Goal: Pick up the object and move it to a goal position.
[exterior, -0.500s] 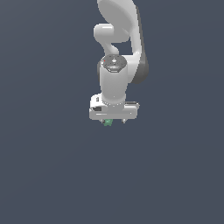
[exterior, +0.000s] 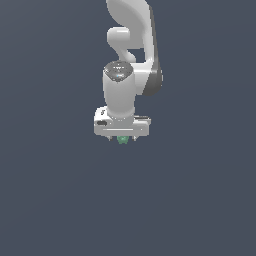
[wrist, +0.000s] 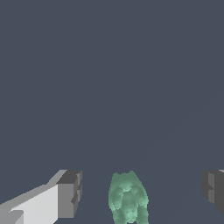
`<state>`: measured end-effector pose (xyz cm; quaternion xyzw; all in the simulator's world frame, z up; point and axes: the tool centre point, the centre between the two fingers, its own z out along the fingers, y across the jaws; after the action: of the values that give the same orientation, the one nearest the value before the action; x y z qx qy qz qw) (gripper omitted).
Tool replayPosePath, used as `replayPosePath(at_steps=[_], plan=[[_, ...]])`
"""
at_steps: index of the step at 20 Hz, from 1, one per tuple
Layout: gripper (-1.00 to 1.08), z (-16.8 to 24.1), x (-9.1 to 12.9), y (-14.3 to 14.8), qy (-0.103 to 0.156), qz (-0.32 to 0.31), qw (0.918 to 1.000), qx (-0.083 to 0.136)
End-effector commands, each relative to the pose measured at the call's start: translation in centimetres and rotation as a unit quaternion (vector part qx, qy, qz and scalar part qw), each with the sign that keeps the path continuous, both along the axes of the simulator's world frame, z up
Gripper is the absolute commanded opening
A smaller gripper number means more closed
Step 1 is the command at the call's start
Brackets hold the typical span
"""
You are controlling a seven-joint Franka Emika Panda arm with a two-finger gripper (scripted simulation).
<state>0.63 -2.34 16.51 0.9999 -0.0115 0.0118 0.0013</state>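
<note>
Two grey fingers (wrist: 70, 194) are seen close up in the wrist view, spread wide apart. The green lump (wrist: 127, 197) is seen between them, and a gap is left on each side, so nothing is held. In the exterior view, the gripper (exterior: 122, 138) is pointed straight down, and the lump (exterior: 122, 140) is tucked right under its white head, between the short finger tips. It cannot be told if the lump is resting on anything. Higher up, the white arm (exterior: 131, 30) is seen. Only a plain dark grey background (exterior: 45, 200) is seen behind.
</note>
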Motion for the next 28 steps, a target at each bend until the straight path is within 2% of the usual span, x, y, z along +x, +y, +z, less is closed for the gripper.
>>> replayPosePath(at_steps=[1, 10, 18, 23, 28], plan=[[1.0, 0.0, 0.0, -0.6, -0.001, -0.004, 1.0, 0.0], [1.0, -0.3, -0.4, -0.5, 0.0, 0.011, 0.9999, 0.0], [1.0, -1.4, -2.0, -0.5, 0.002, 0.067, 0.9977, -0.001], [1.0, -2.5, -3.7, -0.6, 0.005, 0.124, 0.9922, -0.002], [1.0, -3.8, -5.8, -0.5, 0.008, 0.19, 0.9818, -0.002]])
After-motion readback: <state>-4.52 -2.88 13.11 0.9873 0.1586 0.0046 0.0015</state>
